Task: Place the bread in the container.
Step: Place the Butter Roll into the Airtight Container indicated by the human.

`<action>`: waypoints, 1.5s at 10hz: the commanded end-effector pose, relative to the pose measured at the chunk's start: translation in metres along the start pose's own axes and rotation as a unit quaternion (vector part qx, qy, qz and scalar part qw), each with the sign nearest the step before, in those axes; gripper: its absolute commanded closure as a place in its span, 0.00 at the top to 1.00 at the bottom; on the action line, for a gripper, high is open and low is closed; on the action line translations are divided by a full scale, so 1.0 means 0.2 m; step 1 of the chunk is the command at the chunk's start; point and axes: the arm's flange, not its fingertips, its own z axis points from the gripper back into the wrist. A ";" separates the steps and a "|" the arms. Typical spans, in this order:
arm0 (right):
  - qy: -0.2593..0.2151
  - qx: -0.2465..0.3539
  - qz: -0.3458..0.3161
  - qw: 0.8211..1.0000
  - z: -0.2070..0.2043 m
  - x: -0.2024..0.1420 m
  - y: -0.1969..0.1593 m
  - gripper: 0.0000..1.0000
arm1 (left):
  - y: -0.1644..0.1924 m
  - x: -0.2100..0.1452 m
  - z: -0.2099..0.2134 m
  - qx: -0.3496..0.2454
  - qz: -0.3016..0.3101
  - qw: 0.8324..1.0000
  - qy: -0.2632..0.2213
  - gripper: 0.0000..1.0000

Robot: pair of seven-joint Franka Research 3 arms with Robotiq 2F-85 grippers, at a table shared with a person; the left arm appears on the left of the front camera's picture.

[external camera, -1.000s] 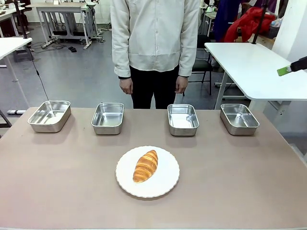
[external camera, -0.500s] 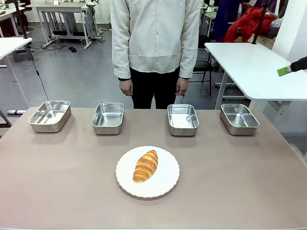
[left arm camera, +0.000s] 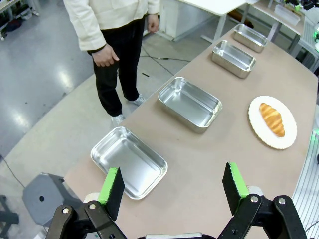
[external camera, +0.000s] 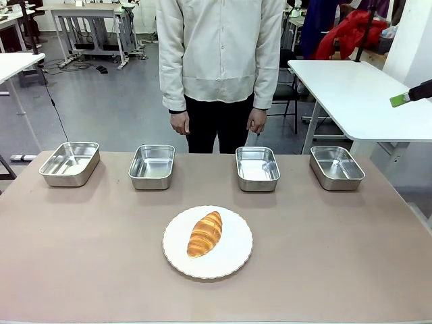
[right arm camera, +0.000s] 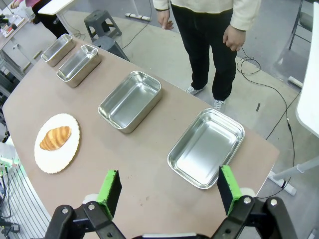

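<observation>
- Tabletop was a plain brownish-pink surface. A person stood at its far edge with arms down and both hands hanging clear of the table.
- Bread: a golden-brown croissant with a ridged crust. It lay on a round white scalloped plate near the middle of the table, towards the robot's side. Its long axis was slanted, with the upper end pointing far-right in the front view.
- Four shiny steel containers stood in a row along the far edge, apart from one another: far-left container, inner-left container, inner-right container and far-right container. Their bare steel floors showed in full.
- The bread was in none of the containers and lay well apart from all four. The plate sat in front of the gap between the two inner ones. Could not tell which of the four was the intended one.
- Left gripper: jaws spread wide, nothing between the green pads. It hovered high over the table's left end, and the far-left container showed just beyond its fingers in the left wrist view.
- Right gripper: jaws spread wide, gripping nothing. It hovered high over the table's right end, and the far-right container showed between and beyond its fingers in the right wrist view.
- Neither gripper touched the bread, the plate or any container.
</observation>
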 end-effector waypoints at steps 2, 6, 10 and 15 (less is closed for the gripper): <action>-0.009 0.004 -0.001 1.000 0.00 0.01 -0.01 1.00 | 0.00 0.00 0.01 -0.001 -0.007 1.000 -0.002 1.00; -0.009 0.004 -0.001 1.000 0.00 0.01 -0.01 1.00 | 0.00 0.00 0.01 -0.001 -0.007 1.000 -0.002 1.00; -0.009 0.004 -0.001 1.000 0.00 0.01 -0.01 1.00 | 0.00 0.00 0.01 -0.001 -0.007 1.000 -0.002 1.00; -0.009 0.004 -0.001 1.000 0.00 0.01 -0.01 1.00 | 0.00 0.00 0.01 -0.001 -0.007 1.000 -0.002 1.00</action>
